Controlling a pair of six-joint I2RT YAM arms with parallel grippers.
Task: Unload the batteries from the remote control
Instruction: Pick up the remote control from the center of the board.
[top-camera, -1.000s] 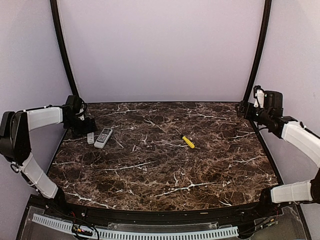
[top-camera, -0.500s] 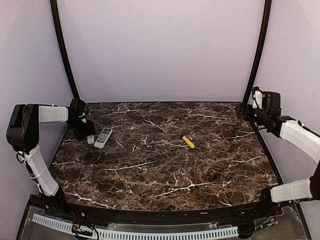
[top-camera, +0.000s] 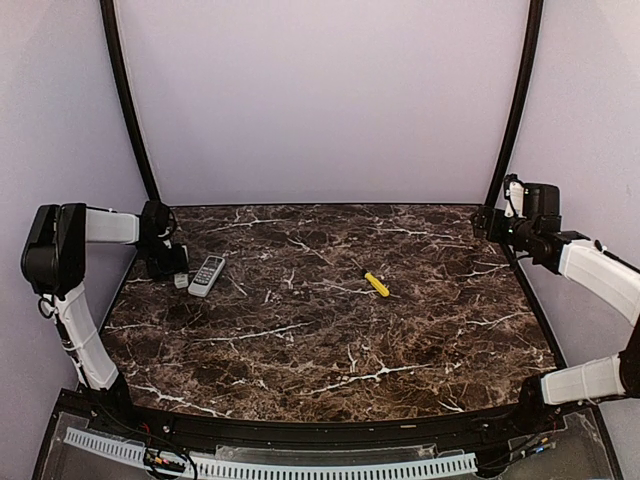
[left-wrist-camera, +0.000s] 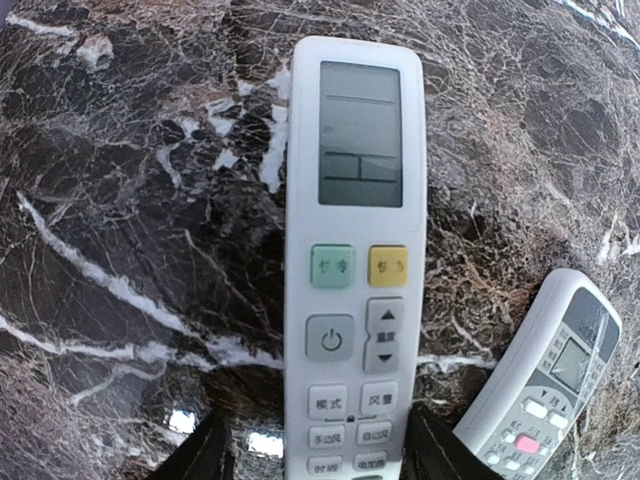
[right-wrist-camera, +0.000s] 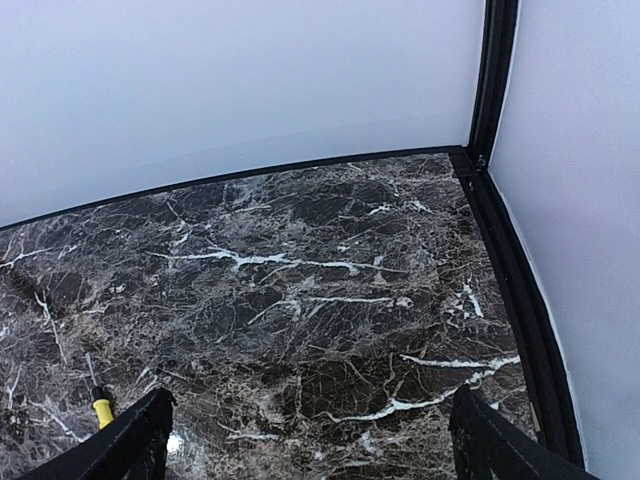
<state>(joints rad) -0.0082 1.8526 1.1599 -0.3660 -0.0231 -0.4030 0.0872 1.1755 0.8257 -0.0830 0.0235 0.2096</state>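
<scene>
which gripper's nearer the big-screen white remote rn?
Left. The left gripper straddles the white remote at its button end, a finger on each side; the right gripper hangs at the far right corner, well away.

A white air-conditioner remote is shown lying screen-up on a dark marbled desk. Its lower end is flanked by the two dark fingers of the gripper. A smaller grey remote is seen just beside it, lower right.

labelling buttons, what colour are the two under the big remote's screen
Green button, yellow button; left wrist view.
</scene>
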